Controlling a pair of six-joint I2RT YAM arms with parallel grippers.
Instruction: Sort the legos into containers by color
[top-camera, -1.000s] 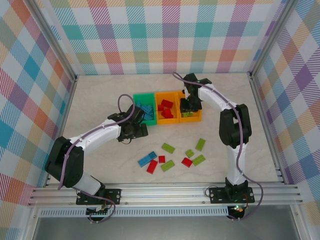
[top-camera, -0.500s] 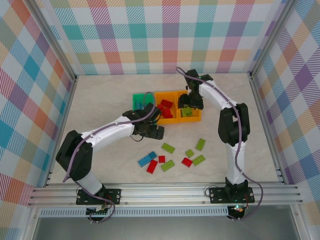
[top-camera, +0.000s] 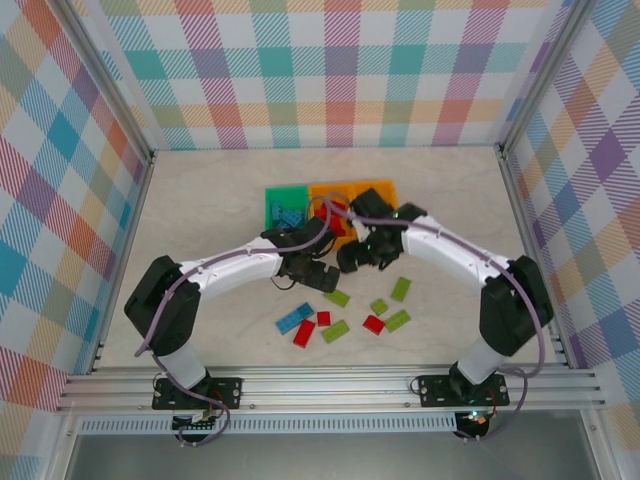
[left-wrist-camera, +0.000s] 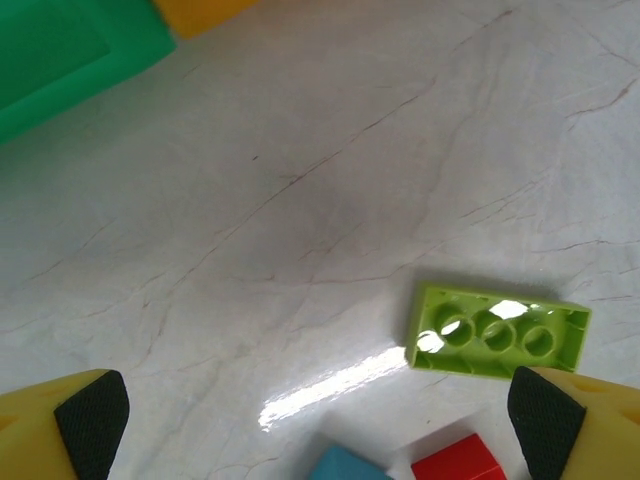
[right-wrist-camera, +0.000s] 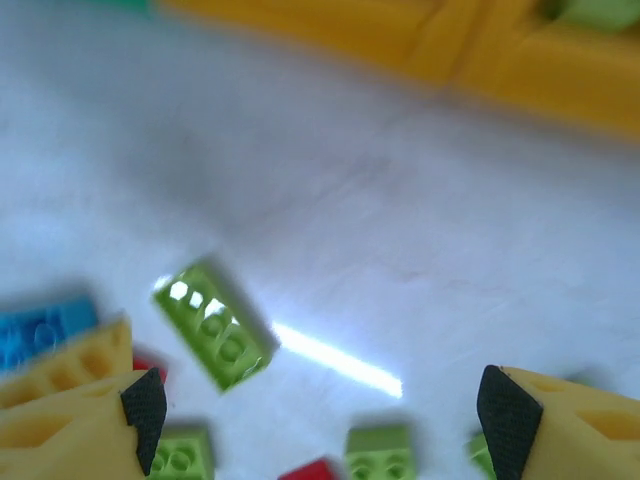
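Loose legos lie on the table in front of the bins: lime ones (top-camera: 336, 297) (top-camera: 401, 289), red ones (top-camera: 374, 324) and two blue ones (top-camera: 294, 318). The green bin (top-camera: 272, 198) holds blue legos (top-camera: 290, 215); two orange bins (top-camera: 322, 190) (top-camera: 385, 188) stand to its right, partly behind the arms. My left gripper (top-camera: 325, 278) (left-wrist-camera: 320, 425) hovers open and empty over the table, an upside-down lime lego (left-wrist-camera: 497, 330) by its right finger. My right gripper (top-camera: 350, 258) (right-wrist-camera: 325, 412) is open and empty too, above a lime lego (right-wrist-camera: 212, 325).
The two grippers are close together just in front of the orange bins (right-wrist-camera: 400, 40). The green bin's corner (left-wrist-camera: 70, 50) is at the upper left of the left wrist view. Checked walls enclose the table, and a metal rail (top-camera: 320, 385) runs along the near edge.
The left gripper moved from the green bin toward the loose legos. The right arm swung from over the right orange bin down and left to the table in front of the bins.
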